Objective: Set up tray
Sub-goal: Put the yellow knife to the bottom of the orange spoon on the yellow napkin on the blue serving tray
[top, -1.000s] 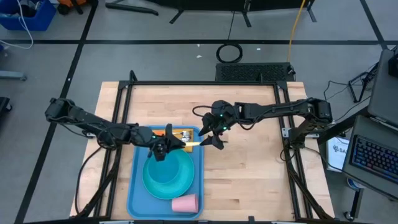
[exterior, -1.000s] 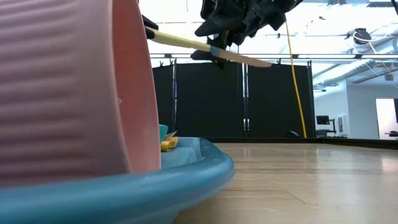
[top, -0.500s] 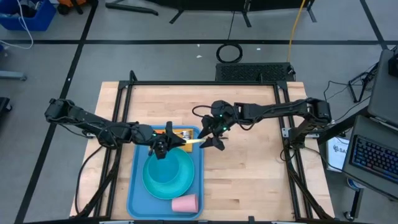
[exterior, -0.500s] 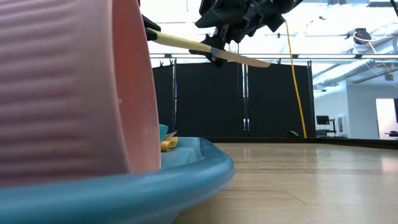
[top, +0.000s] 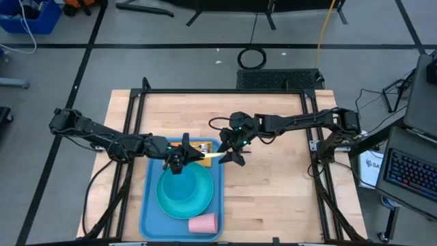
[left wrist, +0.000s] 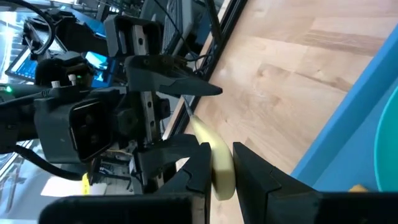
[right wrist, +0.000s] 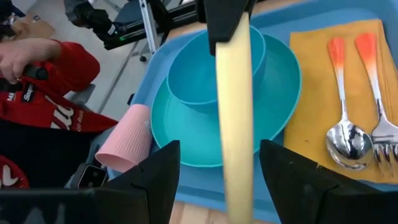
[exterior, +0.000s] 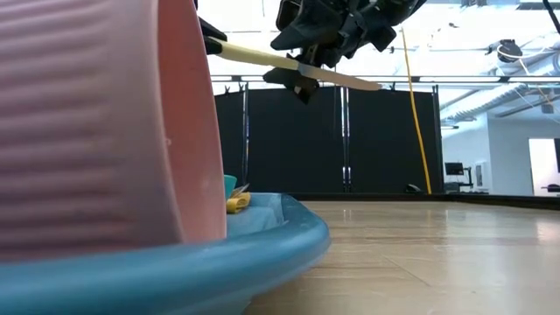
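Observation:
A knife [top: 210,156] with a cream handle and grey blade hangs level over the far right corner of the light-blue tray [top: 149,205]. My left gripper [top: 181,158] is shut on it. My right gripper [top: 230,154] is open, with a finger on either side of the knife [right wrist: 235,106] and a gap showing on both sides. In the low view those fingers stand where handle meets blade [exterior: 302,68]. The tray carries a turquoise plate [top: 194,198] with a small blue bowl [right wrist: 205,68], and a pink cup [top: 203,223] lying on its side. My left gripper pinches the knife's cream handle [left wrist: 221,171] between its two fingers, near the handle's free end. The knife is lifted clear above the tray. It lies roughly level, with the blade [exterior: 350,80] pointing toward the table's right, into my right gripper's open fingers.
A yellow napkin [right wrist: 311,93] lies at the tray's far end, with a spoon [right wrist: 348,137] and a fork [right wrist: 382,130] with orange handles on it. The bare wooden table [top: 273,198] stretches to the tray's right. A person's red sleeve [right wrist: 43,81] shows beyond the table's near edge.
My right gripper has barely moved and is slowly closing, but is still open. The knife and my left gripper have kept still.

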Action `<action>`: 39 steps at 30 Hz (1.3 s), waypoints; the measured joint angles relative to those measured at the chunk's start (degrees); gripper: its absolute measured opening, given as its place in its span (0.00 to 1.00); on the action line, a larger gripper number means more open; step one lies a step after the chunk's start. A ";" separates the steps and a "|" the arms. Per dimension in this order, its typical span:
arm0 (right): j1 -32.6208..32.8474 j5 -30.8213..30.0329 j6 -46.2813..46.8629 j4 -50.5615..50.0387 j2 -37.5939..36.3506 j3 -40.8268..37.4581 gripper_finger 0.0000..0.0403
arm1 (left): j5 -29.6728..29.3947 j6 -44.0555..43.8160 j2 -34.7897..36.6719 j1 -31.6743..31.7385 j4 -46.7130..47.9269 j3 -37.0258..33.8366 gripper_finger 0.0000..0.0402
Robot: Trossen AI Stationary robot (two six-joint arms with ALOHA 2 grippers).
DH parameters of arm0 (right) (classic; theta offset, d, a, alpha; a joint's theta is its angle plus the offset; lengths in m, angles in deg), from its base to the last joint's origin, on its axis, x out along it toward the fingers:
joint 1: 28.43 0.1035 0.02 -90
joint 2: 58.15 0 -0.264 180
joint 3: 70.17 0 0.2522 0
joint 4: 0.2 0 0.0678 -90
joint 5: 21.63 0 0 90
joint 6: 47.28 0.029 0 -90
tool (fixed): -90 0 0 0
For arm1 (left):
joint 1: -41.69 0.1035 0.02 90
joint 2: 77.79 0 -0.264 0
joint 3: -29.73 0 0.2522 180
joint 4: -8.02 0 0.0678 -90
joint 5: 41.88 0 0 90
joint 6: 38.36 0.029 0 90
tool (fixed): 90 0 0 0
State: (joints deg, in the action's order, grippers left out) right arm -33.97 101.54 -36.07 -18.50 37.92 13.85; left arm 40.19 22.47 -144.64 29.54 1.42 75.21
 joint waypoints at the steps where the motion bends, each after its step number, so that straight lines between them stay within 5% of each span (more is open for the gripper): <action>1: 0.00 0.00 -0.05 0.10 0.00 0.00 0.52 | 0.04 -0.09 0.00 -0.02 0.11 0.00 0.12; 12: 0.00 0.02 -0.20 0.28 0.00 0.00 0.49 | 0.42 -1.04 0.00 -0.02 0.76 0.00 0.12; 30: -0.02 -0.04 -1.82 -0.04 0.00 -0.02 0.14 | 0.71 -1.47 0.00 0.46 0.73 0.00 0.12; 39: -0.02 -0.17 -2.97 -0.13 0.00 -0.02 0.12 | 0.65 -2.44 0.00 0.46 0.74 0.00 0.12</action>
State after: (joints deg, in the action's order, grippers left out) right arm -33.99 101.37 -39.04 -18.63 37.92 13.83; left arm 40.85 20.03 -144.64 30.00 2.16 75.21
